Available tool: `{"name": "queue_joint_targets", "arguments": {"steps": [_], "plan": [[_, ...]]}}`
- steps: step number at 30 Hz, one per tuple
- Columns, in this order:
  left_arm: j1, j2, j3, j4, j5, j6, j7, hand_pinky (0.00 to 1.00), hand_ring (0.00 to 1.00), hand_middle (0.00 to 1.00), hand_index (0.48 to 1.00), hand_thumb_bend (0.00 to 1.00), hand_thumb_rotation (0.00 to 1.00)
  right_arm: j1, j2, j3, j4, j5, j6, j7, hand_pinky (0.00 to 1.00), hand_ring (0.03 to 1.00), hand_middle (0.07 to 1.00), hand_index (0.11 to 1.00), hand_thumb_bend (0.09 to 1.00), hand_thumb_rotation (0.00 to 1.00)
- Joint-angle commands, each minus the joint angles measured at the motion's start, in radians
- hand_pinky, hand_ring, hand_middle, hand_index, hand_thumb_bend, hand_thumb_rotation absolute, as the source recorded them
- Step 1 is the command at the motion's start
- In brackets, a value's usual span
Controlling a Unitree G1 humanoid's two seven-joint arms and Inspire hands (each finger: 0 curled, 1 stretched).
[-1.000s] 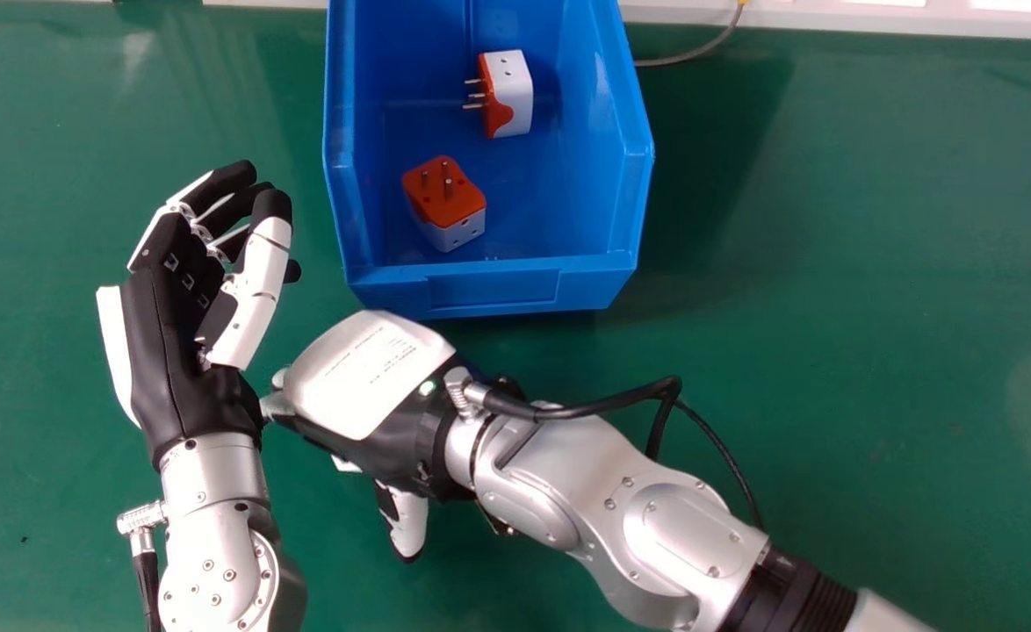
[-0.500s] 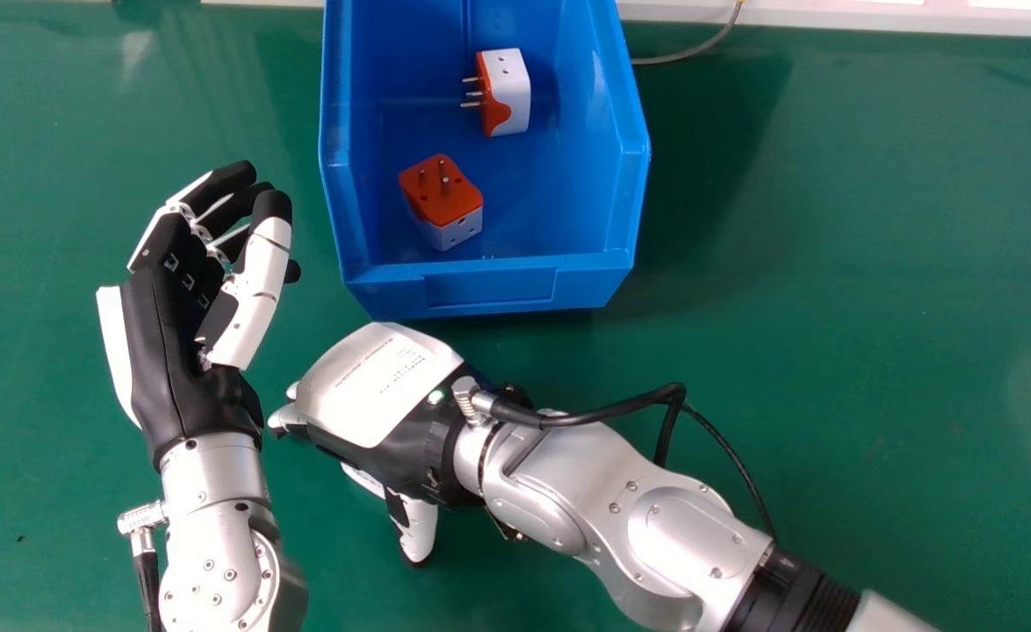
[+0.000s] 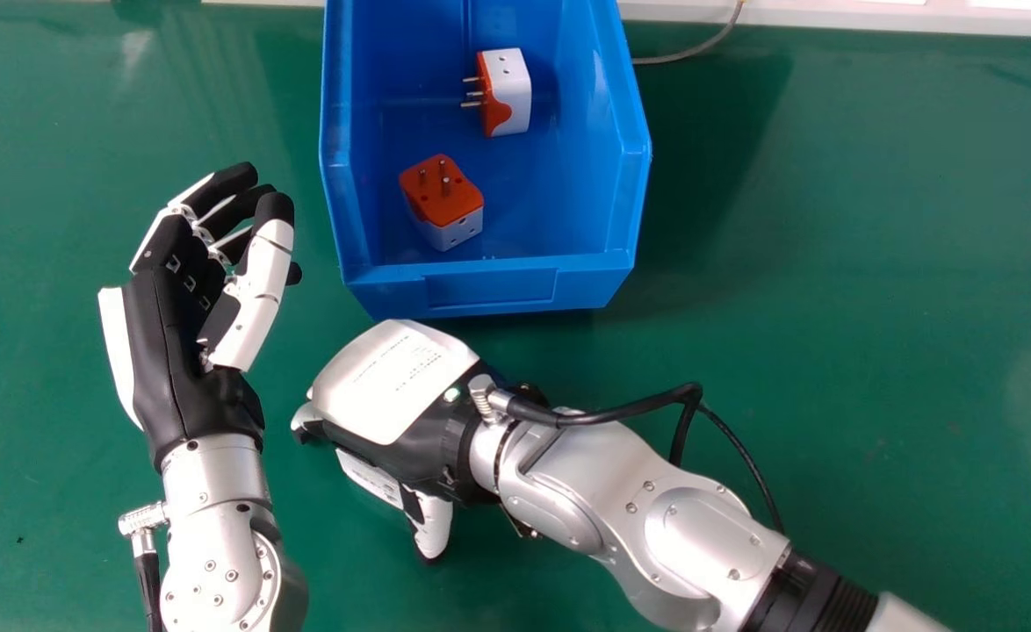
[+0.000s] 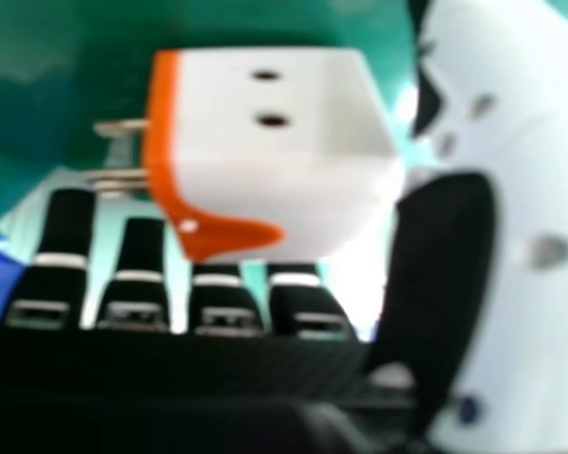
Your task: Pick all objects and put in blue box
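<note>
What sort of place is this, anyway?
Probably a robotics lab or test bench: a robot's black-and-white left hand and right hand are over a green work surface, near an open blue plastic box.

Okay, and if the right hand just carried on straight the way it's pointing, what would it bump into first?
Most likely the left hand, which lies ahead of the right hand in the head view. Their heights are hard to compare, so it might pass over or under instead.
</note>
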Motion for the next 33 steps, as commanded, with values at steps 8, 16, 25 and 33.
{"name": "queue_joint_targets", "arguments": {"steps": [8,16,25,33], "plan": [[-0.007,-0.011,-0.009,-0.033,0.001,0.000,0.002,0.50,0.63,0.68,0.667,0.55,0.33,-0.029,-0.021,-0.010,-0.027,-0.010,0.001,0.031,0.75,0.875,0.881,0.797,0.663,0.06],[-0.009,-0.009,-0.007,-0.028,0.003,-0.002,0.003,0.50,0.62,0.68,0.671,0.55,0.33,-0.037,-0.015,0.006,-0.012,-0.033,0.008,0.026,0.75,0.874,0.881,0.790,0.670,0.05],[-0.010,-0.009,-0.006,-0.024,-0.001,-0.007,-0.001,0.50,0.62,0.68,0.674,0.55,0.33,-0.056,-0.036,0.016,-0.013,-0.038,-0.020,0.023,0.74,0.859,0.867,0.692,0.651,0.06],[-0.012,0.001,-0.001,0.004,-0.002,-0.037,-0.012,0.50,0.63,0.68,0.675,0.55,0.33,-0.077,-0.050,0.027,0.000,-0.047,-0.055,-0.004,0.72,0.843,0.851,0.595,0.587,0.09]]}}
